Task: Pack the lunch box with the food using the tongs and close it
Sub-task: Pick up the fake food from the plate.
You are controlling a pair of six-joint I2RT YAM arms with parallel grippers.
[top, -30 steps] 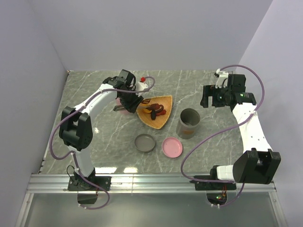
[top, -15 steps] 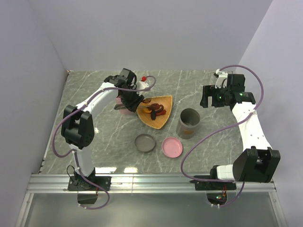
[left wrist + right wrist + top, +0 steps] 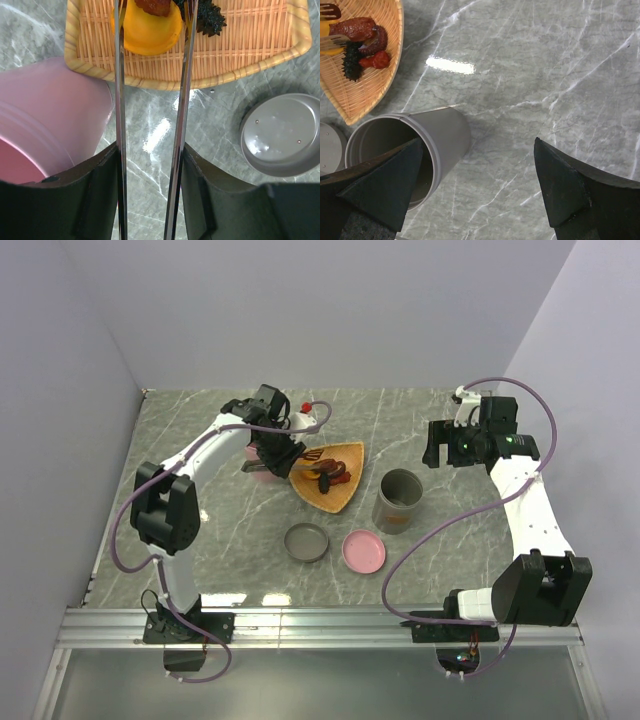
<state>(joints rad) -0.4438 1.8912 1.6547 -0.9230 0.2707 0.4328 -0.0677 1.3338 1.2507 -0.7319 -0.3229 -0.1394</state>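
Note:
My left gripper [image 3: 275,452] is part open, holding the tongs [image 3: 182,90], one slender metal arm pressed against each finger. The tongs reach over the orange woven plate [image 3: 335,495]. Their tips straddle an orange piece of food [image 3: 150,31], with a red-brown piece [image 3: 155,5] and a dark spiky piece [image 3: 207,20] beside it. The lunch box, a tall grey cylinder [image 3: 400,500], stands open to the right of the plate. My right gripper [image 3: 445,445] hangs open above the table [image 3: 530,75], right of the lunch box [image 3: 437,135], holding nothing.
A pink container [image 3: 47,110] sits just left of the plate, under my left wrist. A grey lid [image 3: 306,542] and a pink lid [image 3: 363,551] lie in front of the plate. A small white thing with a red knob [image 3: 302,410] is part of my left wrist.
My left arm has shifted slightly, bringing the tongs a little further over the plate. The right arm has not moved.

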